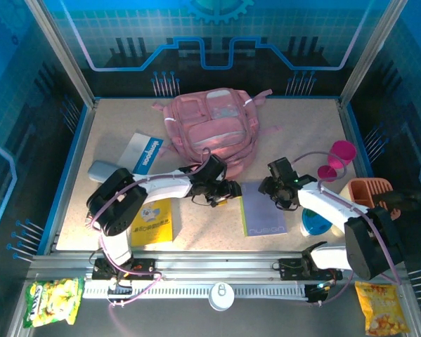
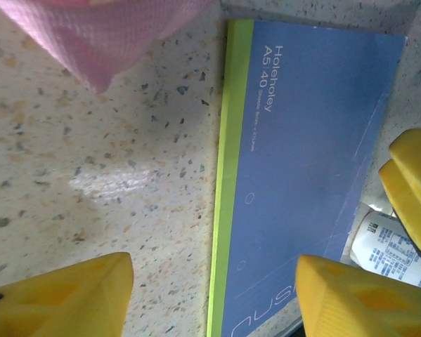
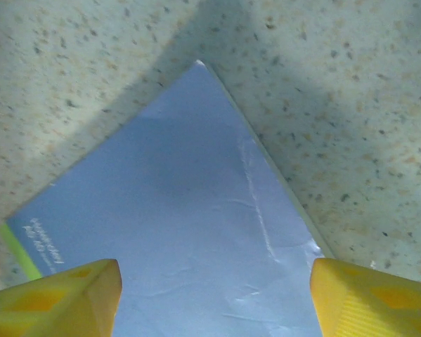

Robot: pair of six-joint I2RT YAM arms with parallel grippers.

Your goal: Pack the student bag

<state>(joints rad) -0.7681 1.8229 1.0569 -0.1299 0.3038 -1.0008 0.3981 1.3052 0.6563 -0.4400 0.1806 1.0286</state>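
The student bag (image 1: 210,126) lies flat in the upper middle of the top view, on the speckled table (image 1: 301,119), pockets up, one pale strap trailing toward the upper right. In the left wrist view only a pink corner of it shows, cut off at the upper left. Just below it in the top view both arms meet over one blue notebook (image 1: 263,209) with a green spine. The left gripper (image 2: 215,281) hangs over that spine, its two yellow fingers spread wide with nothing clamped between them. The right gripper (image 3: 216,281) hovers over a corner of the same cover, also released and grasping nothing. Left of the bag lie one white-and-blue card (image 1: 143,151), one grey-blue pouch (image 1: 101,170) and, lower down, one yellow booklet (image 1: 152,221) partly under the left arm. To the right stand one magenta goblet (image 1: 337,160) and one orange holder (image 1: 368,191). A blue round thing (image 1: 314,223) is half hidden by the right arm, and what it is cannot be told. Two snack packets sit in the bottom corners, one green-yellow (image 1: 52,302) and one orange-yellow (image 1: 381,305). At the right edge of the left wrist view the right gripper's two yellow fingers (image 2: 414,186) are cut off above a white printed label (image 2: 393,249) — too blurred to read.
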